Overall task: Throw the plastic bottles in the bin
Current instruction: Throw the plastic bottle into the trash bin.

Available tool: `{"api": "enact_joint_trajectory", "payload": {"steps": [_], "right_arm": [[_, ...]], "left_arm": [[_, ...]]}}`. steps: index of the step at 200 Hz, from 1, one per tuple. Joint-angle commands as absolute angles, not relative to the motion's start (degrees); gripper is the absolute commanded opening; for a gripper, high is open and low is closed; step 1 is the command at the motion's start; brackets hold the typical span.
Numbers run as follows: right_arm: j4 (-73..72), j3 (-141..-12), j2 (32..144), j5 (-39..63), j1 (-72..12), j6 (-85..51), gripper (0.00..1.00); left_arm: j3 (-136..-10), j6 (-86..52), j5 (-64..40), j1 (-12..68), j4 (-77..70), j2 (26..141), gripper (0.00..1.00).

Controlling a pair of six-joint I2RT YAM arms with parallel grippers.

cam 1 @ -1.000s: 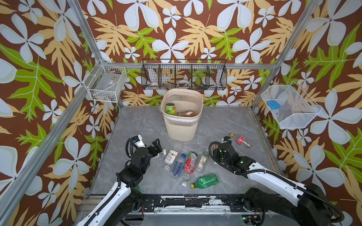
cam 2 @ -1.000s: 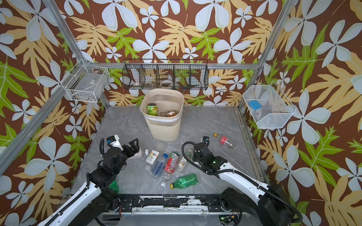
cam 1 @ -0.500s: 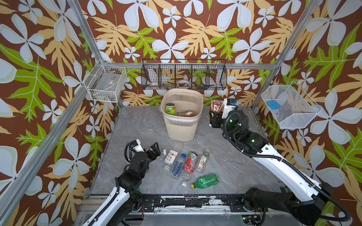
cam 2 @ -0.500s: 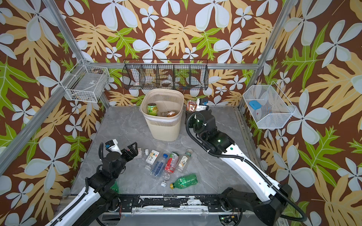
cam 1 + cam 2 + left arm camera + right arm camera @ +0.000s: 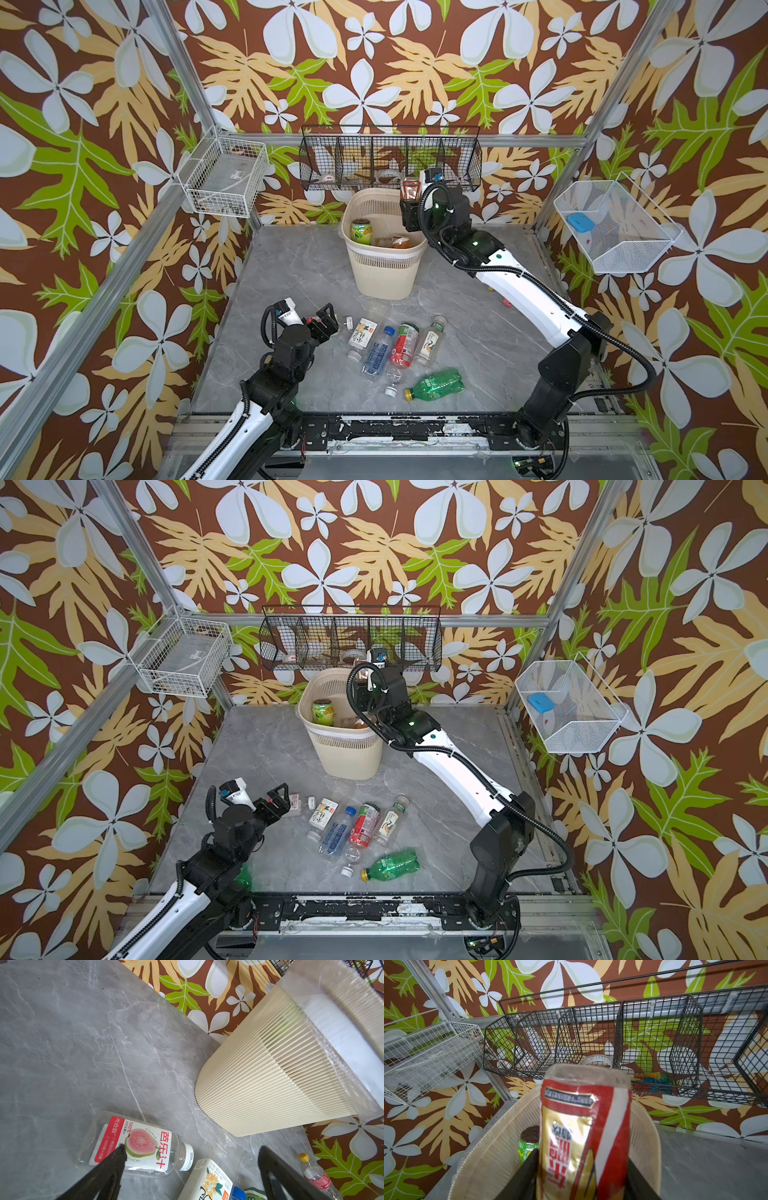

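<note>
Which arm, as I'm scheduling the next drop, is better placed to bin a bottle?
Right: its jaws grip a red-and-gold bottle above the bin. Left jaws hang open, empty, by the guava bottle.

- The bin (image 5: 384, 270) is open on top, but the black wire basket (image 5: 390, 162) hangs close behind its rim.
- The surface (image 5: 291, 266) left of the bin is bare.
- In front of it, bottles (image 5: 402, 345) lie crowded together.

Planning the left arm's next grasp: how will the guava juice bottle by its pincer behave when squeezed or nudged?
The guava bottle looks clear and empty, so probably light and apt to skid on the smooth table if nudged. Its sides look flattish, so it likely won't roll far. Thin plastic may dent under the open left pincer.
</note>
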State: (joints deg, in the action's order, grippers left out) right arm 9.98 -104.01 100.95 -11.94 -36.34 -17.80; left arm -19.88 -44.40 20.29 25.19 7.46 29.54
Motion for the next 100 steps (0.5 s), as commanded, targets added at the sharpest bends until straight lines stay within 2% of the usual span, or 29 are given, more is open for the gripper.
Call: {"api": "enact_joint_trajectory", "payload": {"steps": [1, 40, 48, 64, 74, 80, 100], "right_arm": [[9.1, -104.2, 101.3, -11.2, -36.3, -17.1, 0.54], [9.0, -103.2, 101.7, -11.3, -36.0, -17.6, 0.59], [9.3, -103.1, 101.6, -11.2, -35.9, -17.8, 0.66], [8.9, -101.9, 100.6, -10.3, -35.4, -18.2, 0.88], [7.6, -99.7, 98.8, -10.1, -35.0, -18.7, 0.97], [6.4, -97.8, 97.1, -10.0, -34.8, -18.9, 1.00], [3.0, -91.7, 90.9, -10.6, -34.2, -19.5, 1.00]], "left_arm": [[-20.4, -43.8, 21.3, 25.0, 7.6, 29.7, 1.00], [-20.5, -43.9, 20.9, 25.0, 7.1, 30.2, 1.00], [-20.6, -43.9, 20.8, 25.0, 7.1, 30.3, 1.00], [-20.7, -43.8, 20.7, 25.0, 7.0, 30.6, 1.00], [-20.9, -43.8, 20.4, 25.0, 6.8, 30.8, 1.00], [-21.0, -43.6, 20.2, 25.0, 6.6, 31.0, 1.00], [-21.3, -43.5, 19.7, 25.0, 5.6, 32.0, 1.00]]}}
